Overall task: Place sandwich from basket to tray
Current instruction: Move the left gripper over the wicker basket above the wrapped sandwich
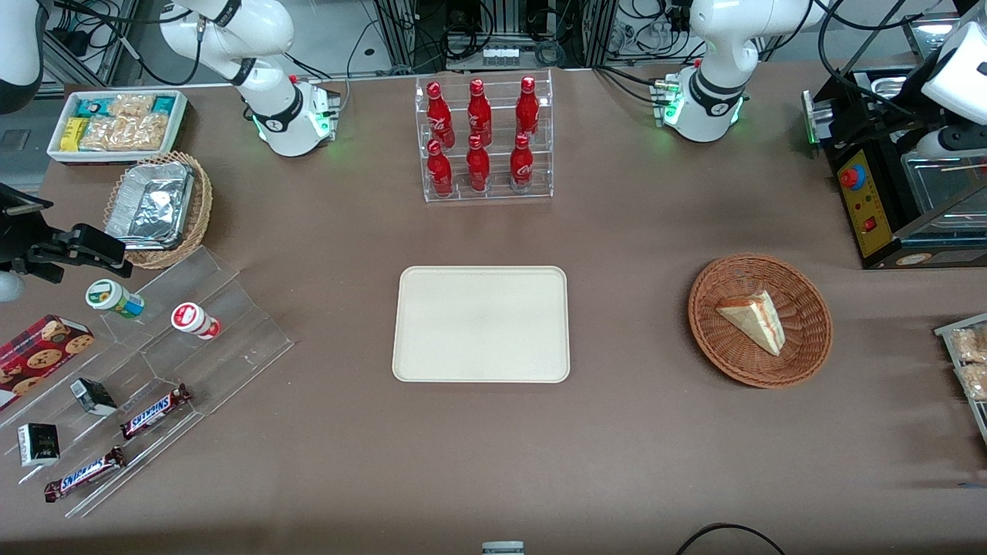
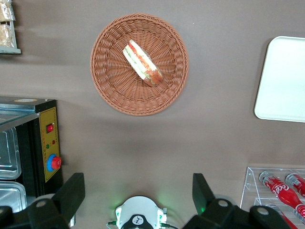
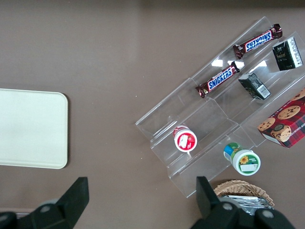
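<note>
**Soft wedge waits in the basket**

Nearest the front camera, the tray (image 1: 481, 324) is bare. Farther along toward the working arm's end, the sandwich (image 1: 753, 320) lies in the basket (image 1: 759, 320). It looks light and squashy; a gentle pinch across the bread faces seems best. The gripper (image 2: 138, 200) hangs high above, jaws spread, holding nothing.

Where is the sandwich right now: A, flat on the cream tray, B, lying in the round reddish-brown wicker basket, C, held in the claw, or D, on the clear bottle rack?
B: the sandwich lies in the wicker basket, while the cream tray holds nothing and the claw hangs open high above the table, gripping nothing.
</note>
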Tool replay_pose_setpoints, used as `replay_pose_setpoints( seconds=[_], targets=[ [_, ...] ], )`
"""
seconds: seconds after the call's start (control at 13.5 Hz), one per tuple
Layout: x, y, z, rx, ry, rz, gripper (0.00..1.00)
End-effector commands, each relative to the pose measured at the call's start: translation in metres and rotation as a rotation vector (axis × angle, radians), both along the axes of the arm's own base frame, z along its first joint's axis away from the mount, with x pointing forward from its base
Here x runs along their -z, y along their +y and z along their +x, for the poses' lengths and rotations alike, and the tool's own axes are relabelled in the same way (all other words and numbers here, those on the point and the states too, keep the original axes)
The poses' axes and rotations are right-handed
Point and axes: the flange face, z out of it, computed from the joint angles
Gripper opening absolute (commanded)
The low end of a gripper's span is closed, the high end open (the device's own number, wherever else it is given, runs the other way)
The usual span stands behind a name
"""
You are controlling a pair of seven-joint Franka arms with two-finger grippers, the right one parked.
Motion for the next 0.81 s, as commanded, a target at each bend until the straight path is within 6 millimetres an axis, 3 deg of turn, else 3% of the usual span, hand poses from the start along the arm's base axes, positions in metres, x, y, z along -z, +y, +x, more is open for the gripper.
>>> replay_pose_setpoints(
  seconds=[0.0, 0.3, 0.67, 0.74],
  targets=[
    [-0.008, 0.013, 0.002, 0.009, 0.007, -0.023, 1.0],
    [0.006, 0.024, 0.01, -0.028, 0.034, -0.026, 1.0],
    [0.054, 0.043, 0.04, -0.148, 0.116, -0.021, 1.0],
    [0.066, 0.055, 0.045, -0.194, 0.136, -0.027, 1.0]
  ],
)
